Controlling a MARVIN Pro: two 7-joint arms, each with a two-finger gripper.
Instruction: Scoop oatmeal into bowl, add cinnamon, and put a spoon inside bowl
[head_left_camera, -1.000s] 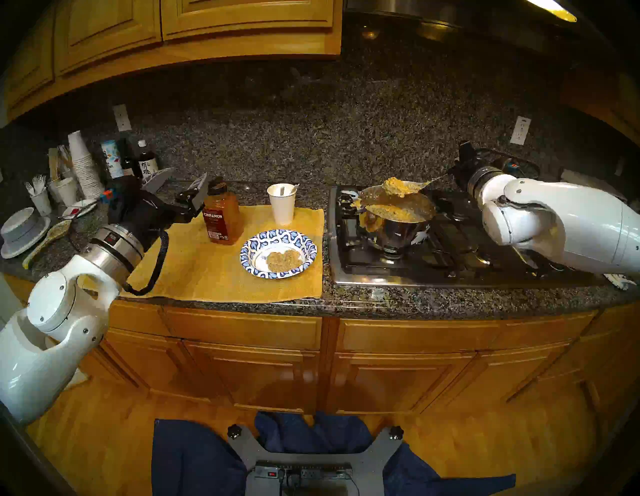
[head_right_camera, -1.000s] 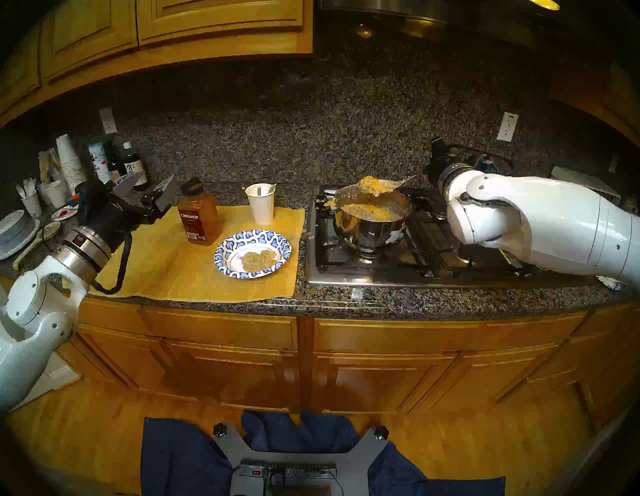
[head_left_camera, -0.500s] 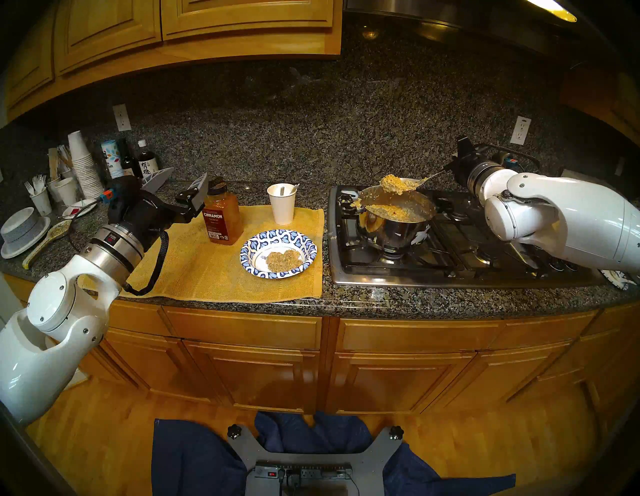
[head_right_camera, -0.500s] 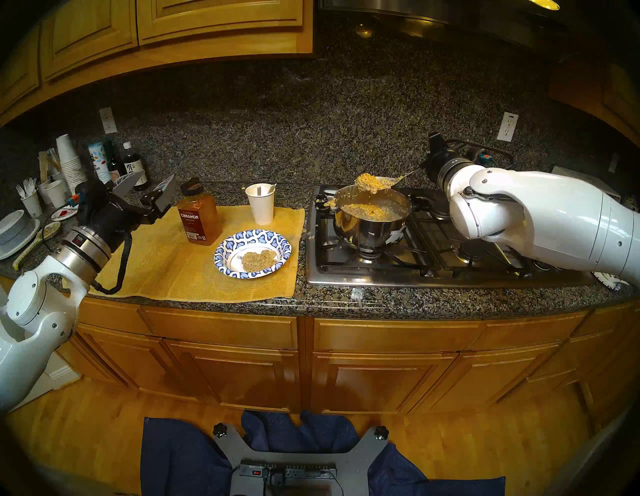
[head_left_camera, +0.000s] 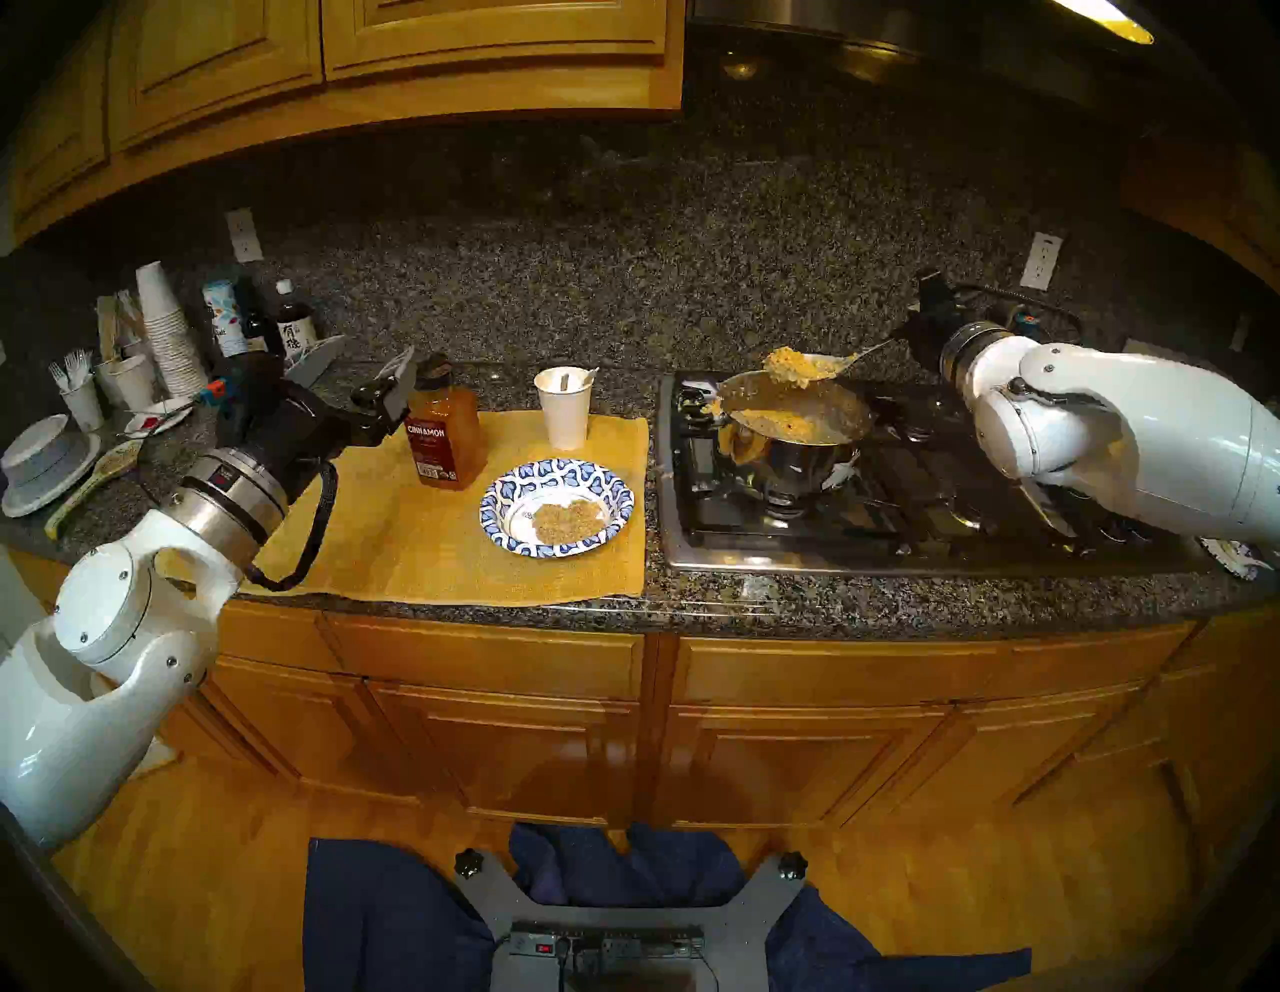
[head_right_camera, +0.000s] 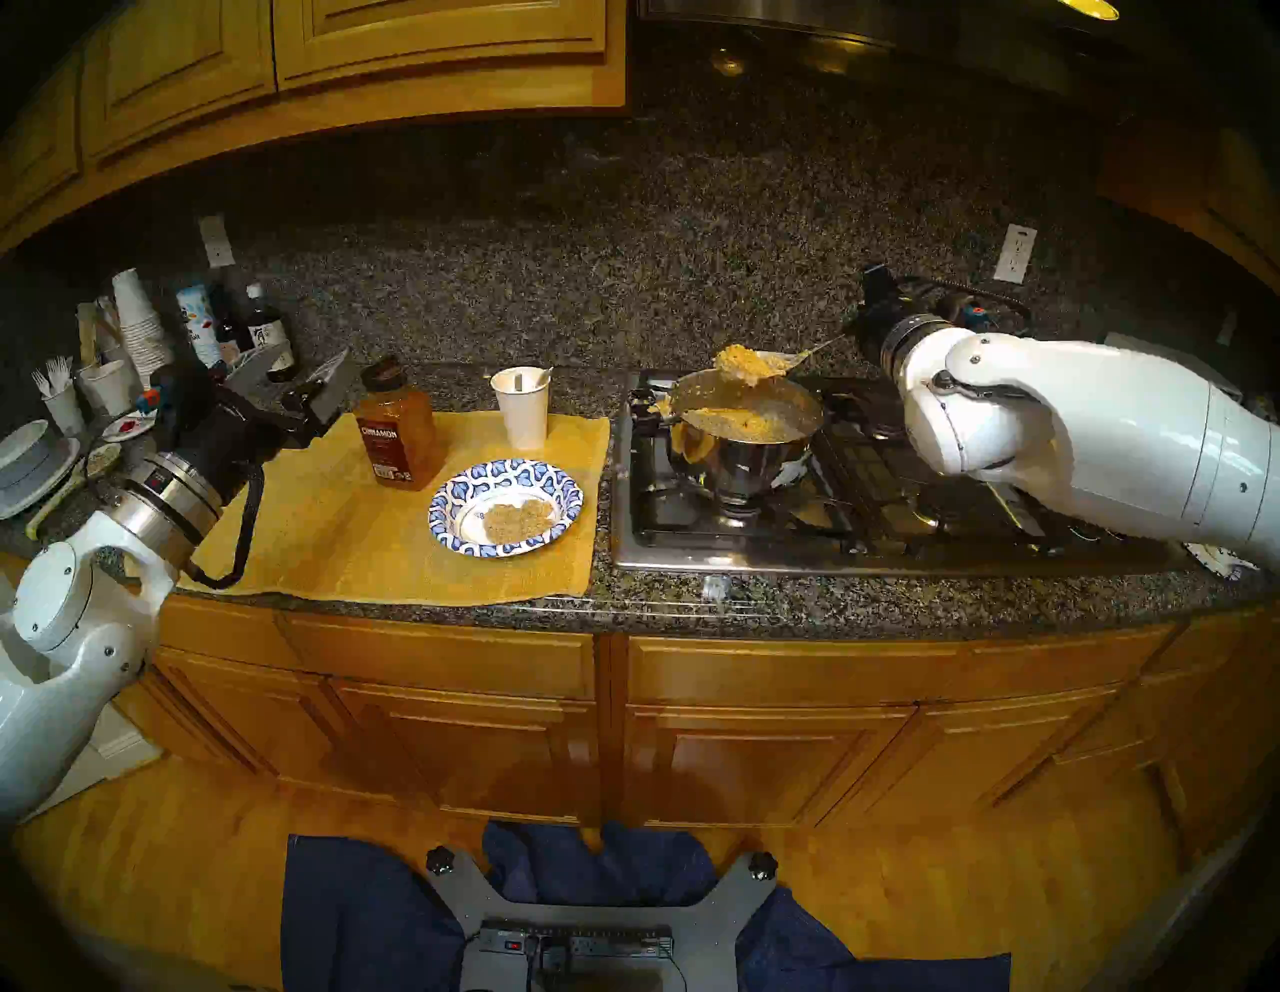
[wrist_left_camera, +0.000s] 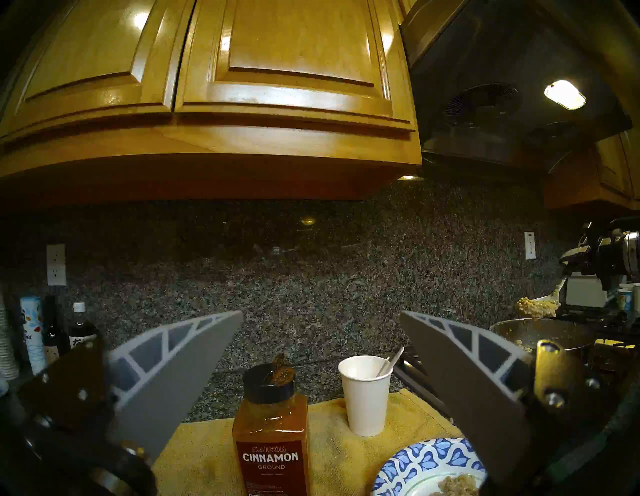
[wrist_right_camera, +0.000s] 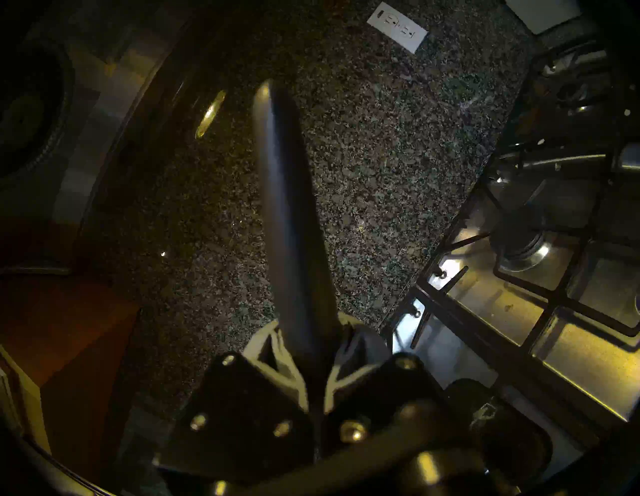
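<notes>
While the right gripper (head_left_camera: 913, 331) stays clamped tight on the dark handle of a metal serving spoon (head_left_camera: 824, 366) at the right of the head view, a heaped lump of oatmeal (head_left_camera: 789, 365) sits in the spoon's shiny bowl, held just above the rim of a steel pot (head_left_camera: 793, 443). More oatmeal lies inside that pot, which stands on the gas cooktop (head_left_camera: 900, 512) right of centre, and some is smeared on the pot's left rim. In the right wrist view the dark handle (wrist_right_camera: 291, 221) runs up the middle of the frame from between the closed fingers.

At the left of the head view the left gripper (head_left_camera: 360, 367) hangs with its jaws spread wide and holding nothing, just left of the cinnamon bottle (head_left_camera: 442, 433). In the left wrist view the bottle (wrist_left_camera: 270, 429) stands upright at bottom centre between the two spread fingers (wrist_left_camera: 173, 367), not touched by either.

On the yellow cloth (head_left_camera: 388, 540) the paper bowl (head_left_camera: 554, 472) with the blue leaf rim lies near the cloth's right edge, below and right of the bottle, with a flat patch of oatmeal in its white centre. Above it stands a white paper cup (head_left_camera: 564, 409), and the white plastic spoon (wrist_left_camera: 390, 362) leans inside the cup.
</notes>
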